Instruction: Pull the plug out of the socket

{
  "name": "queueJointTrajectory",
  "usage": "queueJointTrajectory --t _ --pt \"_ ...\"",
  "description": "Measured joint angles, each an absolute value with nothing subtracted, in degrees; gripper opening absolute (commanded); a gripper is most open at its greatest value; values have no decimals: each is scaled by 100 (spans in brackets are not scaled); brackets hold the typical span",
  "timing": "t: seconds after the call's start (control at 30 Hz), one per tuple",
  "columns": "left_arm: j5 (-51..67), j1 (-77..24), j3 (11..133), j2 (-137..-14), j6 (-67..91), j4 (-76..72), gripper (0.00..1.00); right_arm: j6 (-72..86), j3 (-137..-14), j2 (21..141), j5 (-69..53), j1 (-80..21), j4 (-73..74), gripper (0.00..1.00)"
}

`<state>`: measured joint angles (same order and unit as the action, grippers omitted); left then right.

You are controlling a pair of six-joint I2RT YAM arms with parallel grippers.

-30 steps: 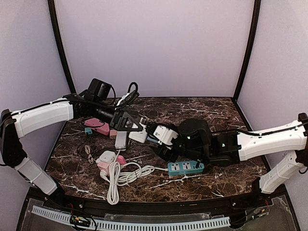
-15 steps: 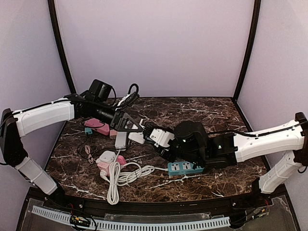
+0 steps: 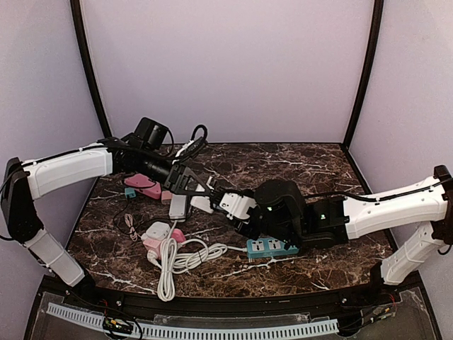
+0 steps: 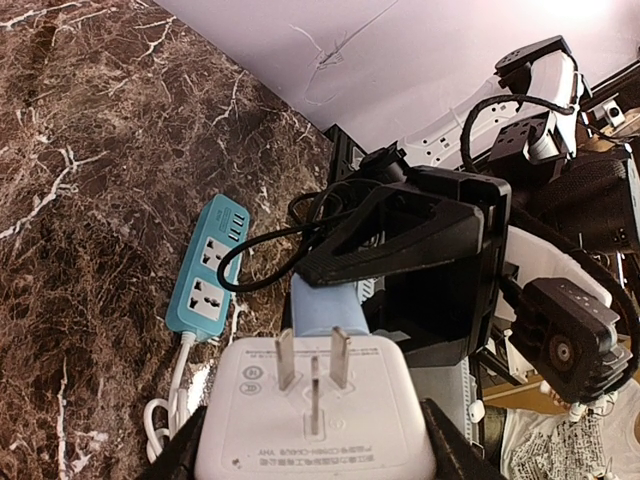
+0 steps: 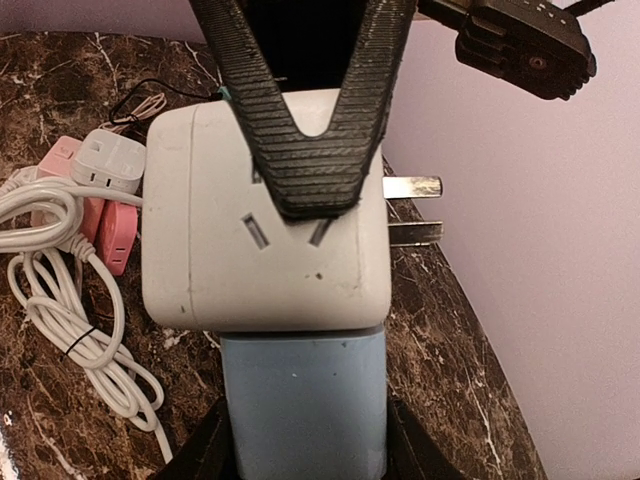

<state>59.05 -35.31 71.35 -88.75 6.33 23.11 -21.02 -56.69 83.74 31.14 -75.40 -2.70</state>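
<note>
Both arms meet in mid-air over the table (image 3: 304, 159), on the left arm's side of the teal power strip (image 3: 272, 246) and a little farther from the bases than it. The left gripper (image 4: 315, 452) is partly closed around the white socket block (image 4: 370, 420), with a finger on each of two opposite sides. The block's bare metal prongs (image 4: 285, 360) stick out toward that wrist camera. The right gripper (image 5: 305, 447) has closed onto the blue plug (image 5: 305, 390), a finger snug against each flank. In the right wrist view the plug sits flush against the block with no gap at the seam, so I'd say it is fully seated and the pull has yet to happen. Both pieces look like hard moulded plastic: light, rigid, nothing that will squash, but smooth and glossy, so the fingers could skate if the squeeze is light. The resistance should come from the hidden pins gripped inside the block, likely a firm hold and then a sudden release. The flat flanks of the plug look like the right place to grip, back from the seam so the fingers don't pinch the block as well. The block is best braced on its broad sides, well clear of those exposed prongs, which could bend. A straight pull along the pins looks safest, since twisting risks jamming or levering them. The power strip itself lies flat on the table and neither gripper is touching it.
</note>
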Motion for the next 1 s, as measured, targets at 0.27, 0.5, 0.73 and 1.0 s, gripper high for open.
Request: queueJointTrajectory --t 0.27,0.5,0.73,1.0 --pt "5780 -3588 7258 -8945 443 2515 13 -2510 -5669 8368 3175 -7540 -198 0" --pt "5638 -3649 7319 -8993 316 2615 9 -2648 -5669 8368 3225 -7540 -91 0" --pt "5463 -3662 7393 -8993 296 2648 6 -2475 -5669 8368 3308 -7540 -78 0" --pt "5312 -3675 7406 -8993 340 2646 5 -1931 -5669 8399 3308 -7542 -58 0"
